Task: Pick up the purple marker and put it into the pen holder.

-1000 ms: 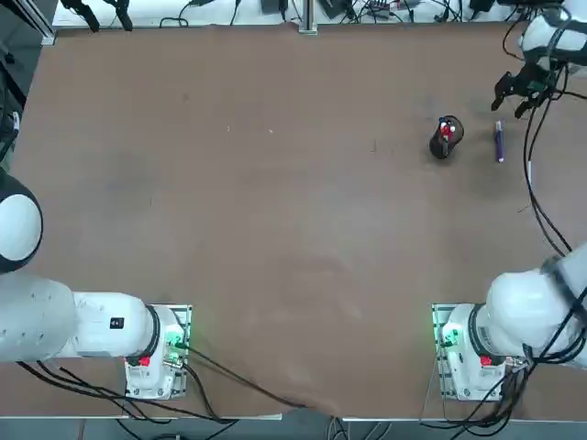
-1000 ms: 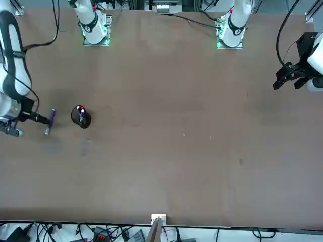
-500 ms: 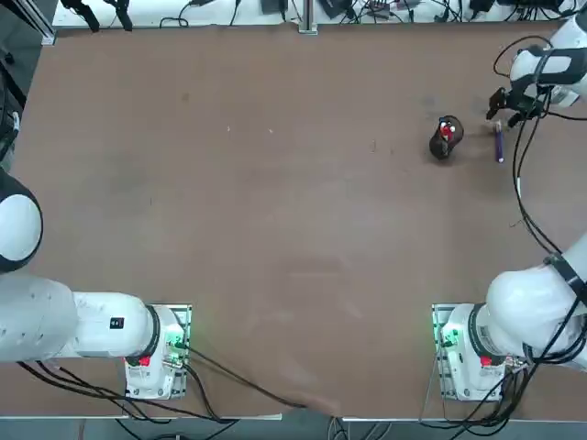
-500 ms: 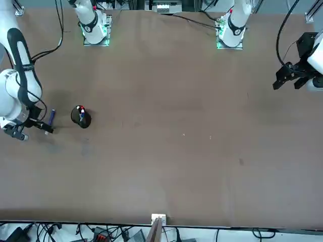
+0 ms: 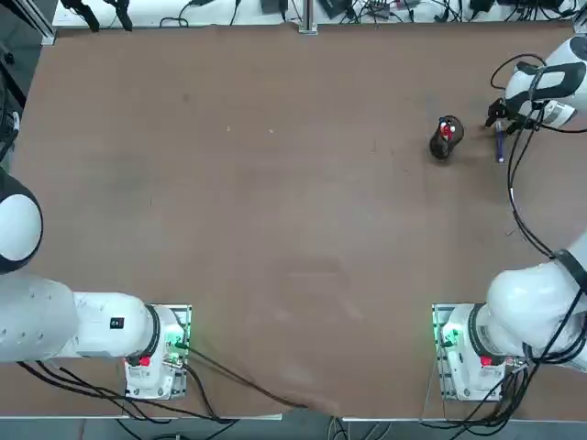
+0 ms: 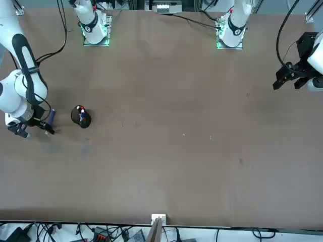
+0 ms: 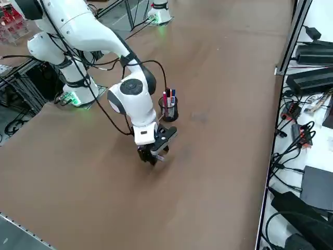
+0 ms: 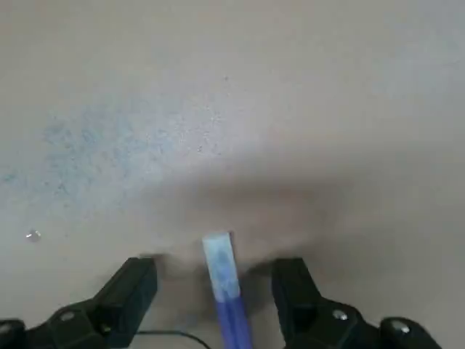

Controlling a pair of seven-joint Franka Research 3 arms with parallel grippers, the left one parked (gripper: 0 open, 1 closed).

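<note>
Right gripper (image 8: 214, 291) came down low over the table (image 5: 275, 183) at its far right edge, fingers (image 8: 131, 291) spread apart with the purple marker (image 8: 221, 273) lying between them, neither finger touching it. Not yet gripped. Moved in over the last second: sat beyond the marker toward the far edge a second ago, shifted over it half a second ago, then dropped to straddle it. Marker itself stayed put, flat on the table, pale tip pointing away from the wrist, just beside the pen holder (image 5: 445, 139) on its right. Holder stood upright, already carrying a red-and-white pen (image 5: 447, 131) and, in the side view, a blue one too. Approach looked finished, so closing on the marker judged next, then a lift and a short carry leftward to the holder. Grasp seemed fairly centred across the gap; risk judged to be the marker rolling as the fingers close.
</note>
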